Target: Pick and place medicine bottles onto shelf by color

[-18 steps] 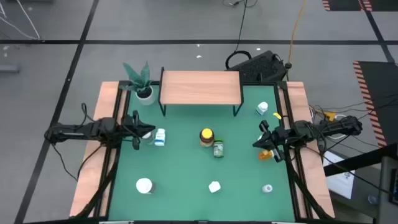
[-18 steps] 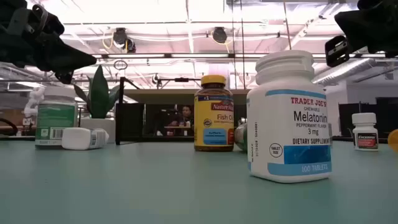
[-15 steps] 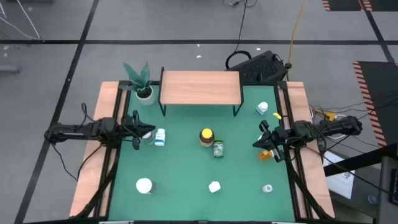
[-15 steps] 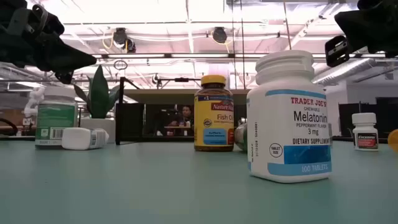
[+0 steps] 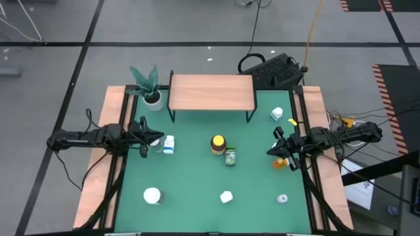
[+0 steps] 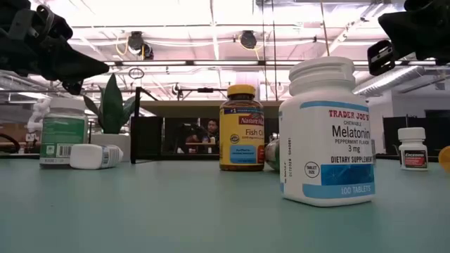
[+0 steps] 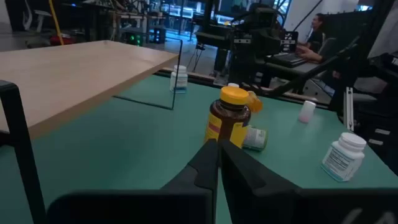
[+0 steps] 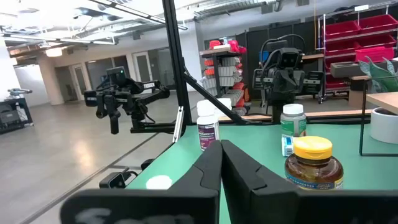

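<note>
The left tool (image 5: 149, 139) is held over the worktop's left edge, its fingers pressed together on nothing. The right tool (image 5: 272, 150) is held over the right edge, likewise pressed together and empty.

Near the left tool a white bottle (image 5: 169, 144) is seen lying on its side. An orange bottle (image 5: 282, 163) lies just beside the right tool. At the middle an amber bottle (image 5: 218, 144) with a yellow cap stands upright, a green bottle (image 5: 230, 157) just beside it. Other white bottles are scattered along the near edge and by the right rear.

The worktop (image 5: 197, 177) is covered in smooth green matting, bordered in light wood. The shelf (image 5: 211, 92), a flat pale wooden board on thin black legs, is set at the rear and carries nothing; a potted plant (image 5: 149, 85) stands beside it. A grey floor surrounds the worktop.
</note>
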